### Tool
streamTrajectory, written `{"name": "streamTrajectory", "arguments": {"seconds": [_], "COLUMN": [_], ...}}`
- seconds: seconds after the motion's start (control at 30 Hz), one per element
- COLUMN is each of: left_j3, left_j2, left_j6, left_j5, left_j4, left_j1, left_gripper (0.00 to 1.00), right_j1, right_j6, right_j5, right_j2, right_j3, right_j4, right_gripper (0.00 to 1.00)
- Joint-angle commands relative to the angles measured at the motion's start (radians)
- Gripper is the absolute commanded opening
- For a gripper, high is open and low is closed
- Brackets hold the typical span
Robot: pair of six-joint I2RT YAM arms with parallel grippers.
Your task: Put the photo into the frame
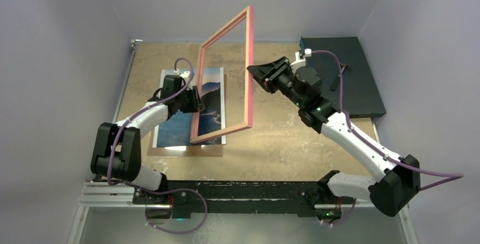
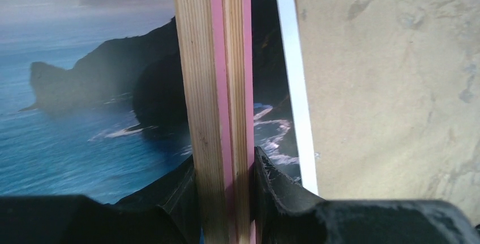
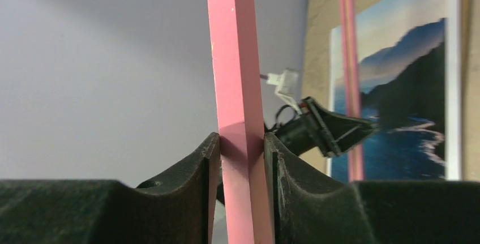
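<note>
The frame [image 1: 221, 132] is held up tilted over the worktop's [image 1: 283, 142] left half, the jaws of the left gripper [image 1: 195, 101] and right gripper [image 1: 253, 71] clenched on 2 opposite rails, while the photo [image 1: 175, 125] lies face up on the brown backing board [image 1: 187, 151] below, not yet inserted.

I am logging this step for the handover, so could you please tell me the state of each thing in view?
frame: up on edge, tilted, gripped on two opposite rails.
photo: flat, picture side up, on the backing board, not in the frame.
backing board: flat on the table, under the photo.
left gripper: shut on one frame rail.
right gripper: shut on the opposite rail.
</note>
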Motion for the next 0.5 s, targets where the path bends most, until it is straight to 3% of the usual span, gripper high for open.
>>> {"name": "streamTrajectory", "arguments": {"seconds": [0.0, 0.3, 0.47], "left_j3": [0.038, 0.024, 0.023], "left_j2": [-0.067, -0.109, -0.105], "left_j6": [0.08, 0.104, 0.124], "left_j5": [-0.036, -0.043, -0.04], "left_j4": [0.028, 0.02, 0.005], "left_j1": [-0.009, -0.008, -0.009], "left_gripper": [0.0, 0.0, 0.0], "right_j1": [-0.016, -0.039, -0.057], "right_j6": [-0.075, -0.131, -0.214], "right_j5": [-0.068, -0.099, -0.027], "right_j2": [0.01, 0.054, 0.057], "right_j3": [-0.017, -0.034, -0.008], "right_j4": [-0.108, -0.182, -0.297], "right_gripper": [0.37, 0.41, 0.21]}}
